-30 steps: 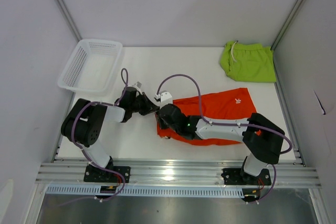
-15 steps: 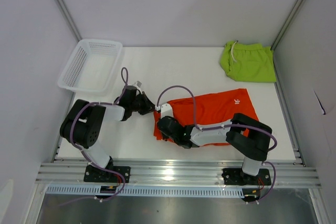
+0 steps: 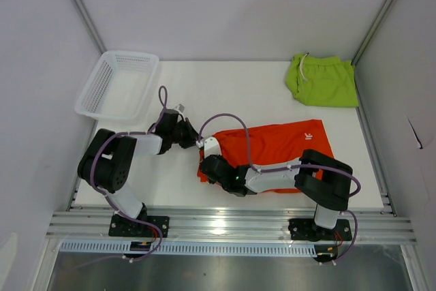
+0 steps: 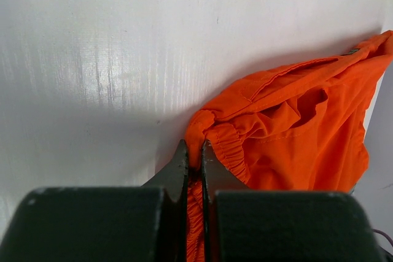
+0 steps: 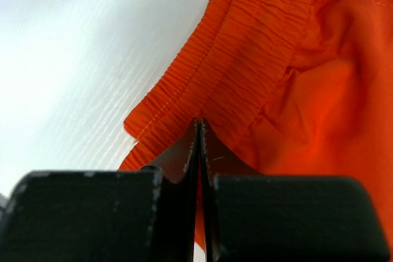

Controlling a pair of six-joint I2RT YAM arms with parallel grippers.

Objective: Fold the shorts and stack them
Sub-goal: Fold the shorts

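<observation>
The orange shorts (image 3: 286, 144) lie spread across the middle of the white table, waistband toward the left. My left gripper (image 3: 196, 141) is shut on the far corner of the elastic waistband (image 4: 227, 145), with orange fabric pinched between its tips (image 4: 195, 151). My right gripper (image 3: 205, 171) is shut on the near corner of the same waistband (image 5: 245, 47), its tips (image 5: 199, 124) closed on the gathered edge. The lime green shorts (image 3: 321, 81) lie bunched at the back right corner, away from both arms.
A white mesh basket (image 3: 117, 86) stands at the back left of the table (image 3: 225, 93). Grey walls close in both sides. The right arm's forearm lies low over the near edge of the orange shorts.
My right gripper has moved down to the near waistband corner of the orange shorts and closed on it. The left gripper has kept its grip and shifted slightly.
</observation>
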